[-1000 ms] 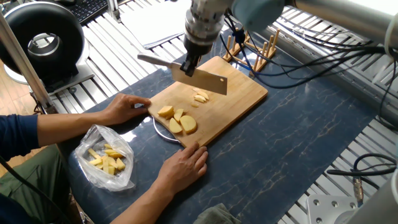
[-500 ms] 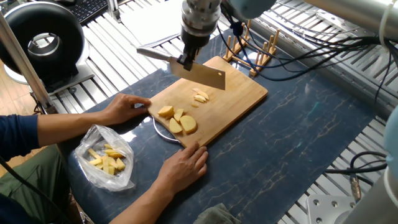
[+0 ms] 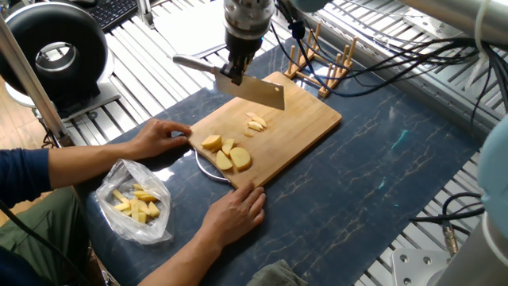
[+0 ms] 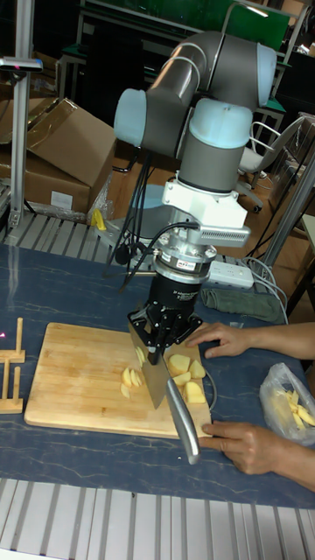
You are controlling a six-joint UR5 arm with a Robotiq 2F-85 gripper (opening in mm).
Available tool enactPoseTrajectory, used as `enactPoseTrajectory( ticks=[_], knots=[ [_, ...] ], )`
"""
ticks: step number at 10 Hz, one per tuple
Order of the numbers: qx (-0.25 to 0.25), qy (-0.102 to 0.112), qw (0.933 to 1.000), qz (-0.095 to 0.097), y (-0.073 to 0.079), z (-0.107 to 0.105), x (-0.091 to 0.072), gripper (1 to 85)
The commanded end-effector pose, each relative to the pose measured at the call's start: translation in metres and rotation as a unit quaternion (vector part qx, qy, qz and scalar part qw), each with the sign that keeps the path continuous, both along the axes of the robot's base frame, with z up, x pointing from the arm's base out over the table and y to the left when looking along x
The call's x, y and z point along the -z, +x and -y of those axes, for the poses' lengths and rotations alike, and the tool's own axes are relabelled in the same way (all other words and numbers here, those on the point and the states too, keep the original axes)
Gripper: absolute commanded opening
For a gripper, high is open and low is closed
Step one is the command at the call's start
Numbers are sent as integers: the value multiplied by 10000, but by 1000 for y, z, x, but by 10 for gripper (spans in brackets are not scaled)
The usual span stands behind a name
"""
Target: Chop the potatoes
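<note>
The cleaver [image 4: 159,383] hides part of the potatoes [image 4: 185,371]; the plastic bag [image 4: 290,404] is cut off.

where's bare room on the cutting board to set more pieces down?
Bare wood on the cutting board along its edge toward the wooden rack, beyond the thin slices. Crowded at the near corner: potato chunks between the person's two hands, knife hanging above.

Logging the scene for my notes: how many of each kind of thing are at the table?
Cutting board: 1
Knife: 1
Gripper: 1
Human hands: 2
Potato groups on board: 2
Plastic bag: 1
Wooden rack: 1
Total: 9
</note>
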State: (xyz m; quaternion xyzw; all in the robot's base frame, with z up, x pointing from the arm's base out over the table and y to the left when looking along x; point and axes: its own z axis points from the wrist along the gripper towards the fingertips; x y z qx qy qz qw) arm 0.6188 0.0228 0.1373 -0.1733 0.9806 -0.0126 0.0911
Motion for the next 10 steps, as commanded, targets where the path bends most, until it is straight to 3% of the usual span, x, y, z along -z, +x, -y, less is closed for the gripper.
enactPoseTrajectory(
  ticks=[1,4,8,10],
  knots=[
    [113,-34,9999,-31,8,5,-11,10],
    [377,82,9992,-70,11,-7,-16,10],
    [760,578,9954,-33,22,-37,-19,10],
    [744,425,9963,-83,20,-28,-17,10]
  ],
)
